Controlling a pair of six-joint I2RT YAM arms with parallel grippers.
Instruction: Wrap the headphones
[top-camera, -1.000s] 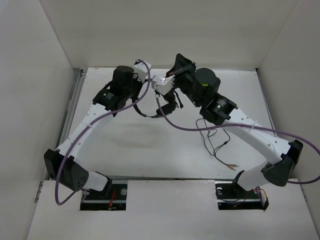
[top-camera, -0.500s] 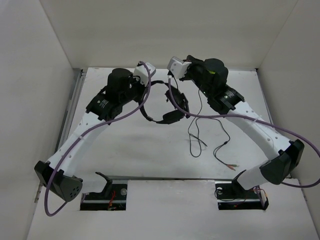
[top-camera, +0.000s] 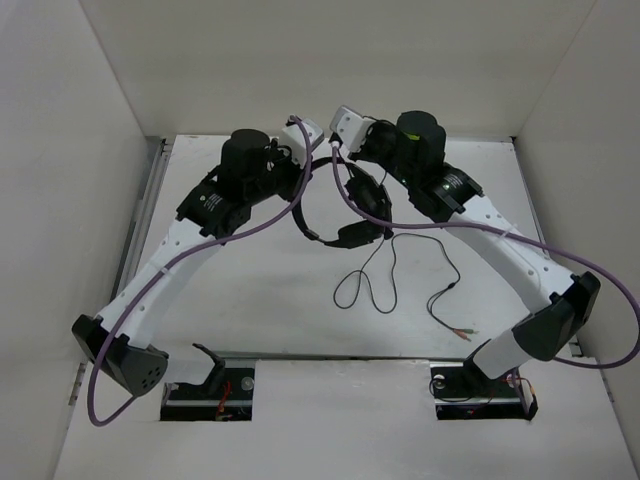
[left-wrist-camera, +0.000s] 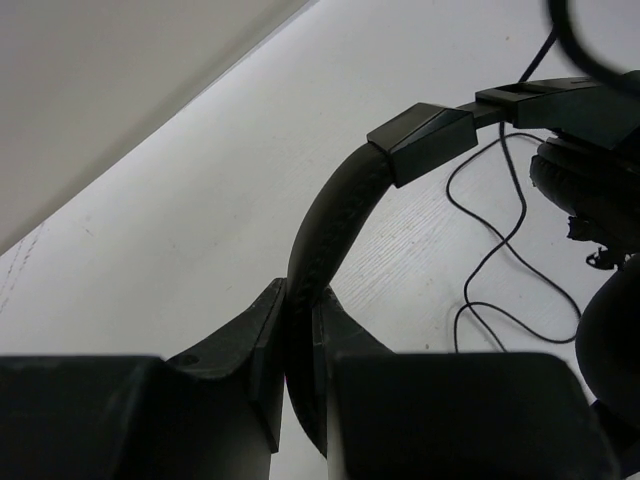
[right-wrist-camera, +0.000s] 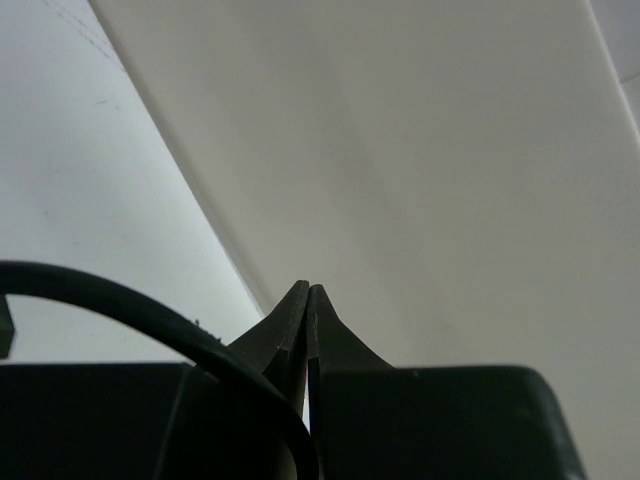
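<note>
The black headphones (top-camera: 352, 234) hang above the back middle of the table. My left gripper (left-wrist-camera: 300, 295) is shut on their headband (left-wrist-camera: 335, 210), which arches up to the earcups (left-wrist-camera: 590, 180) at the right. Their thin black cable (top-camera: 365, 285) drops from the earcups into a loop on the table and ends in small coloured plugs (top-camera: 460, 335). My right gripper (right-wrist-camera: 308, 287) is raised beside the headphones, facing the back wall, its tips pressed together. A black cable strand (right-wrist-camera: 150, 305) crosses its left finger and runs down into the jaws' base.
White walls (top-camera: 350, 70) enclose the table on three sides. Thick purple arm cables (top-camera: 180, 255) hang along both arms. Both arms meet over the back middle, close to each other.
The right gripper has turned and dropped a little, close to the left wrist. The headphones have turned and shifted right, and the cable loop has slid left across the table.
</note>
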